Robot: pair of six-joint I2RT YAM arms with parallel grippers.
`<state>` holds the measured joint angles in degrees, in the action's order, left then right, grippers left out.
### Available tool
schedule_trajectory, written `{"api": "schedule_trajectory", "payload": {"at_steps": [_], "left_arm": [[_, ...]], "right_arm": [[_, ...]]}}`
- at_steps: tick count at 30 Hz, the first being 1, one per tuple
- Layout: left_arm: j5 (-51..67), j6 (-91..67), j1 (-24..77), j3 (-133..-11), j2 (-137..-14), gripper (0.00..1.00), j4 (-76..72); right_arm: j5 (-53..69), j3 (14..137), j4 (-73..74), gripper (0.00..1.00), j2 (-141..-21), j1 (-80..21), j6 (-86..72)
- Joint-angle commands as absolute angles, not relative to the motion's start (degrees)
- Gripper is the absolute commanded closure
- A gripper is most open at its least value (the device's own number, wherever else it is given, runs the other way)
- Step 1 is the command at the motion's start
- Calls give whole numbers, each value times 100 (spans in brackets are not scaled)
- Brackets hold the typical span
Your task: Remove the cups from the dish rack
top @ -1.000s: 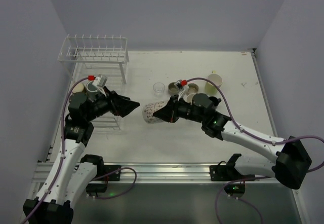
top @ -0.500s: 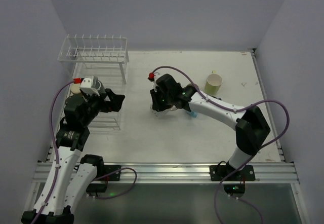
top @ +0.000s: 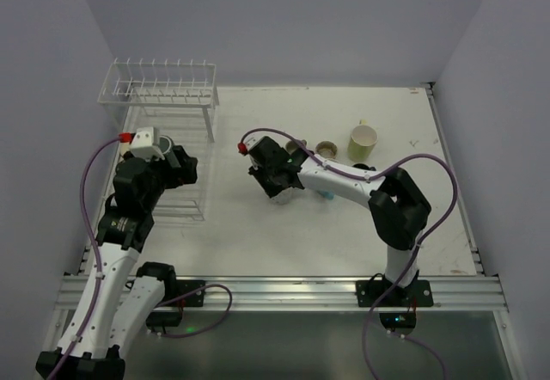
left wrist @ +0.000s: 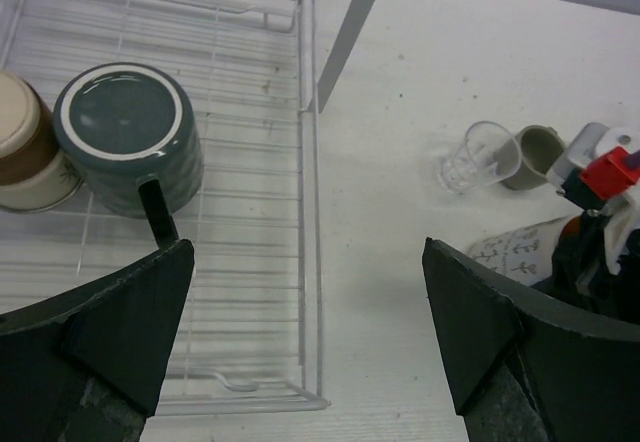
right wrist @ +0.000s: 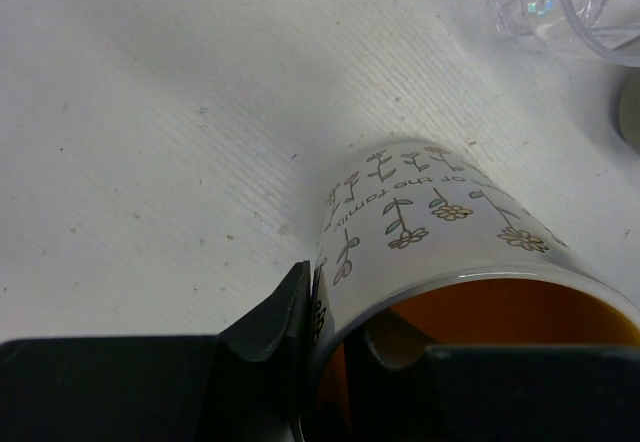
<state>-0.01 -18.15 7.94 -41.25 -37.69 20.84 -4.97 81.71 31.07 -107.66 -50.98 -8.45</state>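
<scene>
- the flowered white mug [right wrist: 430,227], orange inside, is near the middle of the table [top: 258,242]. the right gripper [right wrist: 335,327] pinches its rim, one finger inside and one outside, a hold that likely suits setting it down among the unloaded cups. whether it touches the table cannot be told.
- two cups remain on the lower tray of the dish rack [top: 163,92] at the far left corner: one dark grey cup [left wrist: 128,132], upside down, probably to drain, and one cream-and-brown cup [left wrist: 25,147] just beside it.
- the left gripper [left wrist: 308,262] hangs over that tray, jaws spread wide and empty, apparently lined up for the grey cup.
- at least four more cups stand out of the rack: one clear glass [left wrist: 480,155], two tan cups [left wrist: 540,145] just beside it, and one yellow-green mug [top: 363,142] toward the far edge. with the held mug, that makes at least five.
</scene>
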Motion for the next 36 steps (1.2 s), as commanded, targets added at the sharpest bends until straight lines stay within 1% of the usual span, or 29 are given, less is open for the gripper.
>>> {"api": "schedule_trajectory", "payload": {"at_steps": [1, 2, 3, 5, 6, 7, 9, 10, 12, 13, 15, 16, 19, 22, 26, 27, 31, 36], "left_arm": [[-763, -1679, 809, -4315, -3893, 0, 2188], [-895, -1696, 809, -4394, -3981, 0, 2249], [-923, -1731, 809, -4421, -4034, 0, 2276], [-1036, -1801, 809, -4465, -4183, 0, 2320], [-1089, -1897, 809, -4474, -4236, 0, 2329], [-1142, -1942, 809, -4491, -4306, 0, 2347], [-1335, -2091, 800, -4517, -4359, 0, 2347], [-1414, -2127, 800, -4544, -4429, 0, 2355], [-1652, -2223, 800, -4605, -4491, 0, 2321], [-1739, -2250, 800, -4640, -4604, 0, 2312], [-1959, -2355, 791, -4763, -4763, 0, 2303], [-2012, -2399, 782, -4798, -4946, 0, 2277], [-2259, -2514, 669, -4895, -5324, 0, 2058], [-1995, -2707, 326, -5053, -5781, 0, 1996], [-2249, -2953, 150, -5185, -6248, 0, 1802], [-2267, -2962, 149, -5203, -6353, 0, 1741], [-2154, -2813, 132, -5326, -6915, 0, 1460], [-2417, -2716, 97, -5607, -7426, 0, 1626]], "right_arm": [[-1159, 8385, 2953, 100, -10679, -5150, -299], [-1230, 8333, 2944, 99, -10679, -5150, -273], [-1396, 8306, 2944, 96, -10687, -5150, -229], [-1564, 8262, 2944, 87, -10688, -5150, -158], [-1608, 8244, 2918, 72, -10670, -5159, -141], [-1626, 8218, 2874, 65, -10626, -5159, -115], [-1556, 8095, 2682, 55, -10433, -5168, -88], [-1477, 8069, 2628, 39, -10363, -5168, -79], [-1354, 8042, 2523, 27, -10161, -5168, -88], [-1284, 8033, 2505, 16, -10099, -5185, -97], [-1275, 8025, 2452, 8, -9845, -5203, -140], [-1240, 8007, 2426, 2, -9731, -5212, -167], [-880, 7840, 2242, 1, -9160, -5238, -386], [-458, 7419, 1908, 1, -8502, -5256, -658], [-35, 6630, 1460, 1, -7790, -5282, -887], [182, 6505, 1276, 1, -7683, -5291, -931], [211, 6030, 1002, 1, -7331, -5317, -941], [228, 5959, 932, 1, -7225, -5317, -897]]}}
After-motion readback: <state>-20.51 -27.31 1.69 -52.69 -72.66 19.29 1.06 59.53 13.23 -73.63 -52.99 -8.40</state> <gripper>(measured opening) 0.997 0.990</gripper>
